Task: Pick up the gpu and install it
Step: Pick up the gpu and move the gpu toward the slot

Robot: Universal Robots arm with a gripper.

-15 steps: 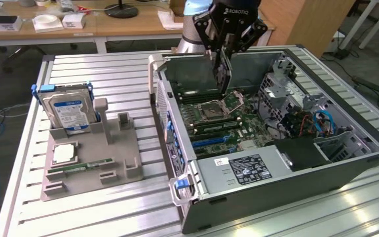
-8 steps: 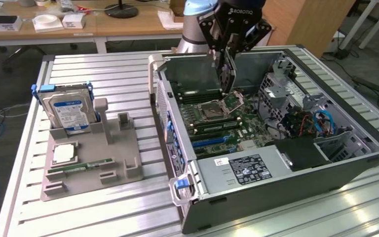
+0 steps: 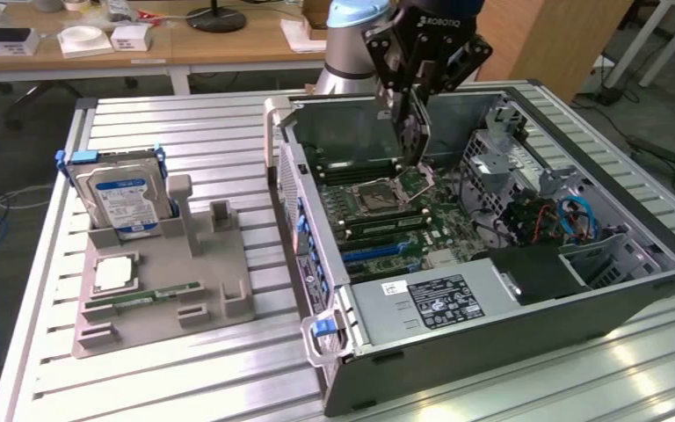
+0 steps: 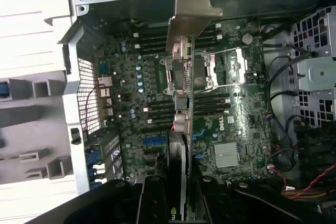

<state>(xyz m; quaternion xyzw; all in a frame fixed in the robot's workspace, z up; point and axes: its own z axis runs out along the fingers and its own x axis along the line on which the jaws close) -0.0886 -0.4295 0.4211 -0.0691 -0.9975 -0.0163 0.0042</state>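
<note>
Gpu point(image 3: 415, 141) hung clenched in the claw point(image 3: 411, 112), upright and edge-on, in the upper centre of the exterior view. It was lowered into the open side of the computer case point(image 3: 513, 347). From the wrist, the dark fingers point(image 4: 152, 203) pressed on both faces of the thin card, which ran away from them to its silver bracket point(image 4: 194, 9).

Its lower end stood over the motherboard point(image 3: 396, 224), just above the processor socket point(image 3: 385, 195). Whether it touched the board could not be told. Toward the lower centre of the frame, a grey power supply point(image 3: 431, 303) with a white label lay inside the case. Blue cables point(image 3: 575, 215) looped in the drive bay at centre right.

Well apart, at the exterior view's left, a grey holder point(image 3: 203, 290) rested on the slatted metal counter point(image 3: 197, 123). A hard drive point(image 3: 127, 198) with a blue-and-white label stood upright at the holder's far end. A square processor chip point(image 3: 115, 274) lay flat on the holder nearer the lower edge of the frame, and a green memory stick point(image 3: 138, 299) lay just below the chip.
</note>
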